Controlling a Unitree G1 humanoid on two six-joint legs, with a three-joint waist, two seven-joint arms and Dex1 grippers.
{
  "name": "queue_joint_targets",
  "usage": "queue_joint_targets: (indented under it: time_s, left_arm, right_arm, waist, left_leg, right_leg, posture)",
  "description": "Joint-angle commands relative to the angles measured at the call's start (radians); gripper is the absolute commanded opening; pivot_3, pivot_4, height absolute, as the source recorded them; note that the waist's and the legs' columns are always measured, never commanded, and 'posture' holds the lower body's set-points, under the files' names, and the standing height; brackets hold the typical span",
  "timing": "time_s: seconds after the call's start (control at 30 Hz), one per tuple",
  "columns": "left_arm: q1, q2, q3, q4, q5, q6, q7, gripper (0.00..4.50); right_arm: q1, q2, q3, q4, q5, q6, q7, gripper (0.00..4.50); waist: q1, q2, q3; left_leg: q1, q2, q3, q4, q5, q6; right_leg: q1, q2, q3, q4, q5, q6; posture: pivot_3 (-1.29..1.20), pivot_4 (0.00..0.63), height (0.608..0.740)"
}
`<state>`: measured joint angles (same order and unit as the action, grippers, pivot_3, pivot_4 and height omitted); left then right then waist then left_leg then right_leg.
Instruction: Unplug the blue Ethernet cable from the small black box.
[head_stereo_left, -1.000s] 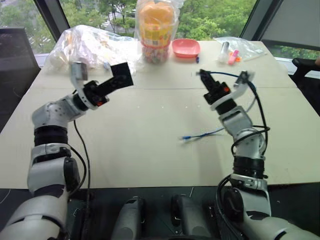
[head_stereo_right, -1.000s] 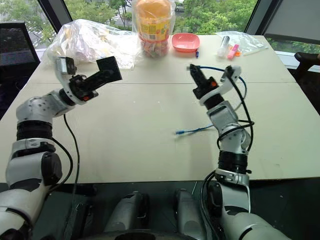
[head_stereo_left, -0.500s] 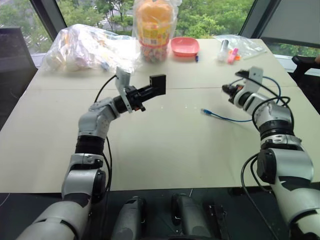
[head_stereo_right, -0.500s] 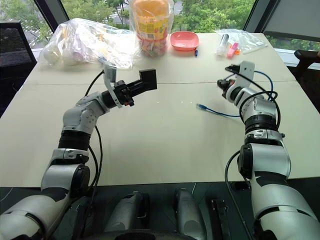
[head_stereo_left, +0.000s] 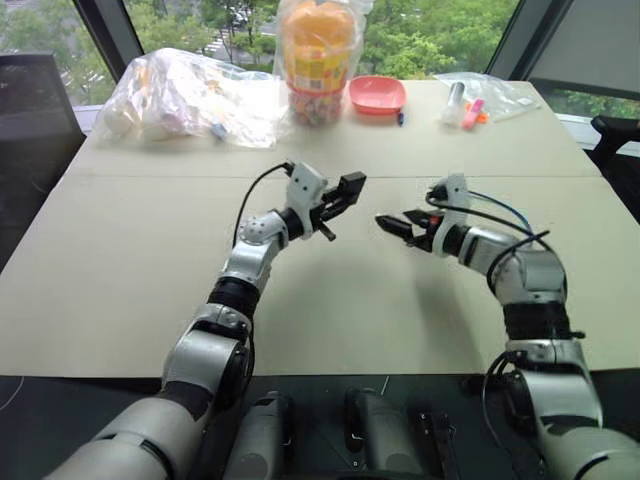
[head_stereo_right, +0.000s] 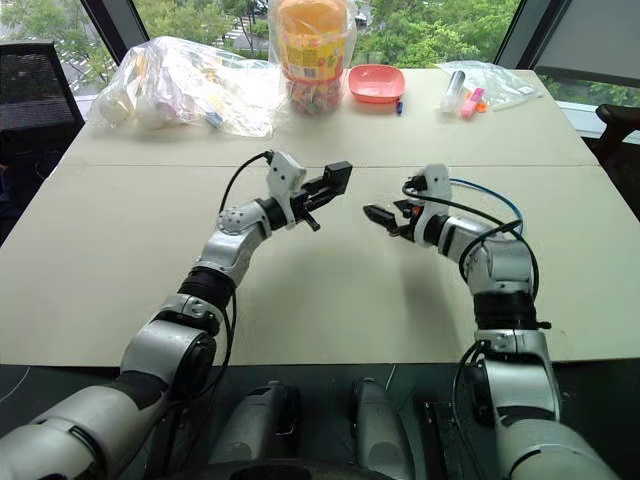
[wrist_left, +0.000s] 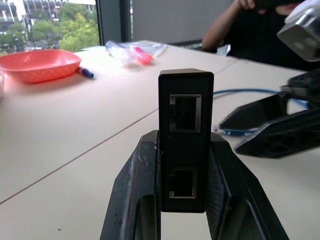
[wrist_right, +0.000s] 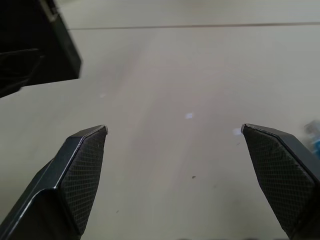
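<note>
The small black box stands upright between my left gripper's fingers, and both ports on its facing side are empty. My left gripper is shut on the box above the middle of the table. Facing it a short gap away, my right gripper is open with nothing between its fingertips. The blue Ethernet cable lies on the table behind my right forearm, apart from the box. Its plug end rests on the tabletop below the right gripper's fingers.
At the far edge of the table are a clear plastic bag of items, a tall jar with an orange top, a pink bowl and a bag of markers. A person sits beyond the table.
My left arm swung the box right and down to the table's middle. My right gripper opened, sank and turned toward the box; the cable it held now lies on the table.
</note>
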<state>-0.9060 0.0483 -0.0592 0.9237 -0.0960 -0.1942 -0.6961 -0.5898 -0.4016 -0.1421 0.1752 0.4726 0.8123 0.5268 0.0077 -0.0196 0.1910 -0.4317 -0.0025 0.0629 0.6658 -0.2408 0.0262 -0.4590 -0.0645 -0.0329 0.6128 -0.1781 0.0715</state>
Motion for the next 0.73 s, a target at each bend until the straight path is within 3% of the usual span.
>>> queue_joint_targets:
  time_s: [0.03, 0.23, 0.37, 0.47, 0.57, 0.73]
  left_arm:
    - [-0.052, -0.013, -0.006, 0.111, 0.043, -0.098, 0.032, 1.85]
    - [-0.054, -0.008, 0.022, 0.183, 0.038, -0.098, 0.029, 4.45]
    - [0.037, 0.063, 0.040, -0.042, -0.033, 0.059, -0.101, 4.49]
    - [0.207, 0.187, 0.040, -0.475, -0.135, 0.343, -0.193, 4.49]
    - [0.330, 0.297, 0.069, -0.778, -0.236, 0.580, -0.203, 4.49]
    - [0.468, 0.402, 0.128, -0.990, -0.312, 0.799, -0.143, 4.49]
  right_arm:
    - [0.016, 0.023, -0.087, -0.113, 0.038, 0.005, -0.078, 4.50]
    - [0.056, 0.036, -0.146, -0.160, 0.063, 0.005, -0.134, 4.50]
    - [0.096, 0.018, -0.168, -0.207, 0.086, -0.006, -0.119, 4.50]
    - [0.148, -0.004, -0.181, -0.266, 0.119, -0.012, -0.075, 4.50]
    - [0.206, -0.024, -0.182, -0.323, 0.147, -0.018, -0.028, 4.50]
    - [0.295, -0.048, -0.150, -0.400, 0.160, -0.038, 0.044, 4.50]
  waist:
    - [0.004, 0.000, 0.000]
    - [0.004, 0.000, 0.000]
    - [-0.004, 0.000, 0.000]
    - [-0.021, 0.000, 0.000]
    - [-0.023, 0.001, 0.000]
    - [-0.018, 0.001, 0.000]
  left_leg:
    - [0.000, 0.000, 0.000, 0.000, 0.000, 0.000]
    - [0.000, 0.000, 0.000, 0.000, 0.000, 0.000]
    - [0.000, 0.000, 0.000, 0.000, 0.000, 0.000]
    - [0.000, 0.002, -0.001, -0.001, 0.000, 0.000]
    - [0.001, 0.003, -0.002, -0.001, 0.000, 0.000]
    - [0.005, 0.003, -0.002, -0.001, 0.000, 0.000]
  right_leg:
    - [0.000, 0.000, 0.000, 0.000, 0.000, 0.000]
    - [0.000, 0.000, 0.000, 0.000, 0.000, 0.000]
    - [0.000, 0.001, 0.000, 0.000, 0.000, 0.000]
    - [-0.001, 0.000, 0.000, 0.000, 0.000, 0.000]
    - [0.000, 0.000, 0.001, 0.002, 0.000, -0.001]
    - [0.005, 0.001, 0.001, 0.000, -0.003, -0.005]
  posture:
    - [0.00, 0.150, 0.740]
    - [0.00, 0.150, 0.740]
    - [0.00, 0.150, 0.740]
    - [0.00, 0.150, 0.740]
    - [0.00, 0.150, 0.740]
    - [0.00, 0.150, 0.740]
